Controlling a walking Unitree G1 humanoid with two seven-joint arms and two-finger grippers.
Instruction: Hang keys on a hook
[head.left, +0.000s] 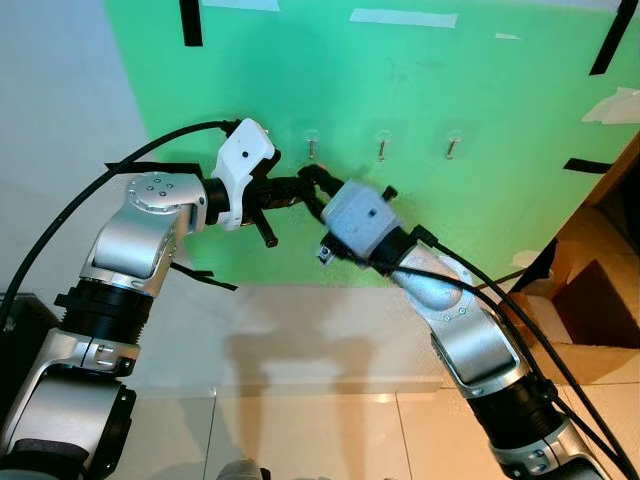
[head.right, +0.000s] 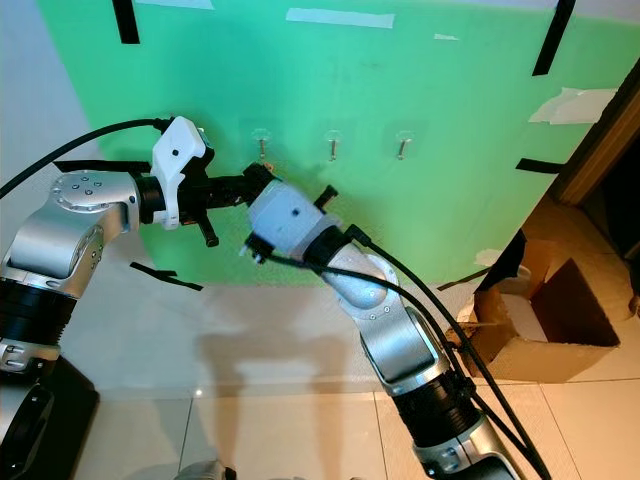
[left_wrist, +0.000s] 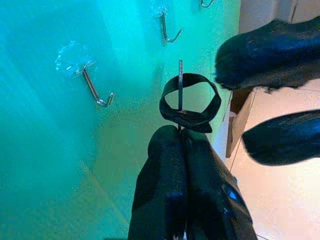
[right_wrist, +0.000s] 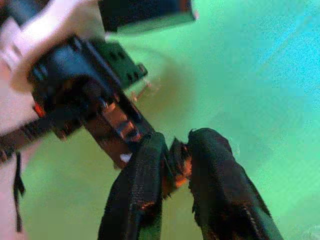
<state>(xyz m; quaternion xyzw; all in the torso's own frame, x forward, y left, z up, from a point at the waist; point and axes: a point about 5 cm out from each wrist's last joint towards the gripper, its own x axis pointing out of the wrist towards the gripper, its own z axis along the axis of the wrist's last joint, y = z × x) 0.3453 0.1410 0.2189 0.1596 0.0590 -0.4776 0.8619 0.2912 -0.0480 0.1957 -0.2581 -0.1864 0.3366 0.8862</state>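
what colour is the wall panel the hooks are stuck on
Bright green wall panel, with three small metal hooks on it; the left eye view shows it best.

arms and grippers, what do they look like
Both arms are silver metal with black ribbed joint rings and thick black cables running along them. The left gripper has a white plastic wrist housing, the right gripper a grey one. Each ends in two long black fingers.
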